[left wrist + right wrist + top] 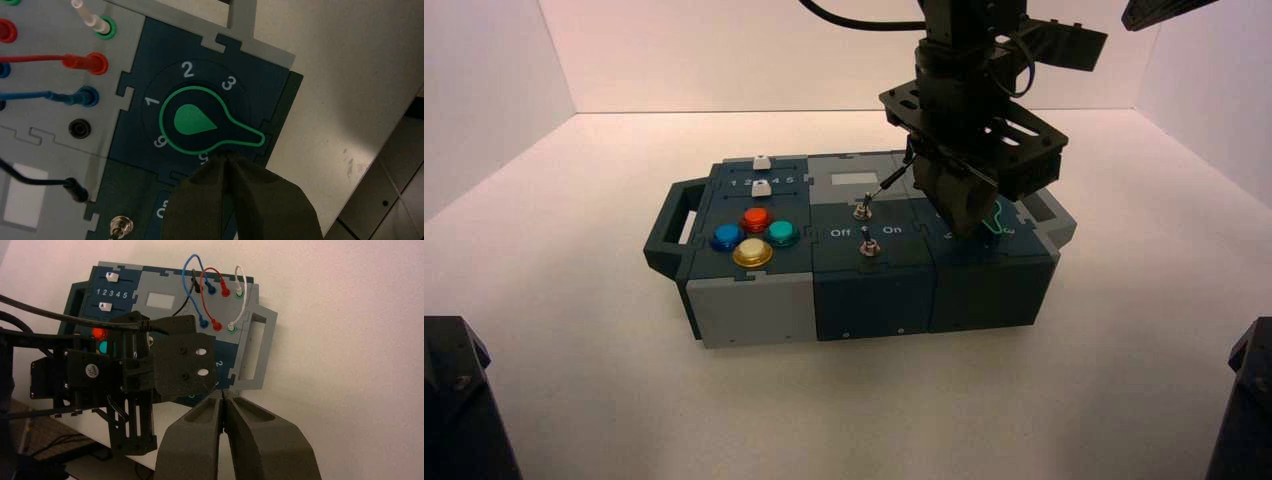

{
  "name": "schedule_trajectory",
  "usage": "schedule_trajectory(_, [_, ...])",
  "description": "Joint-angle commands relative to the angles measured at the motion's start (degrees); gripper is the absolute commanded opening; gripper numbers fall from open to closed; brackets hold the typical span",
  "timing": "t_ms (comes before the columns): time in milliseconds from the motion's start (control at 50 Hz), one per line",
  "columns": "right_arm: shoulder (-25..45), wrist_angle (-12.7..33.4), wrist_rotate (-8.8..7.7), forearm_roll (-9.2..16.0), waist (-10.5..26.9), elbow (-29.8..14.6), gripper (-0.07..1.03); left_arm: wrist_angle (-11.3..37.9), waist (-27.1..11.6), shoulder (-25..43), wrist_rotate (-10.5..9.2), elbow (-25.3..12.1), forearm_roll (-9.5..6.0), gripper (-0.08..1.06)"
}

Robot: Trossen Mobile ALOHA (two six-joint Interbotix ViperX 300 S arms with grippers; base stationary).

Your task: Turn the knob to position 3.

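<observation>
The knob (192, 120) is dark teal with a green teardrop pointer and sits on the box's right end. It shows partly in the high view (997, 222). The teardrop's tip points between digit 3 (228, 82) and digit 5 (203, 158), along the tail of the green outline. My left gripper (225, 156) is shut and empty, with its tips at the knob's edge beside the 5. In the high view it (964, 228) hangs over the knob and hides most of it. My right gripper (223, 395) is shut and empty, held high off to the box's right.
Red (756, 218), blue (727, 237), yellow (753, 252) and teal (783, 233) push buttons sit on the box's left. Two metal toggle switches (862, 208) stand in the middle. Red (92, 62), blue (82, 96), white and black plugged wires lie just behind the knob.
</observation>
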Motion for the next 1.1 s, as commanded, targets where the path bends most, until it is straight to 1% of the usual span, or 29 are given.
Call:
schedule_trajectory(20, [0.2,-0.4,0.09,0.1,0.2,-0.9,-0.02,-0.1,-0.4,-0.5,0.09,-1.8,-0.09,-0.03])
schedule_trajectory(460, [0.2,-0.4,0.09,0.1,0.2,-0.9,-0.02,-0.1,-0.4,0.4,0.26,-3.8,-0.09,-0.03])
schedule_trajectory(1100, [0.2,-0.4,0.09,-0.1,0.2,-0.7,-0.02,0.7,-0.4,1.6,0.26,-5.5,-0.09,-0.03])
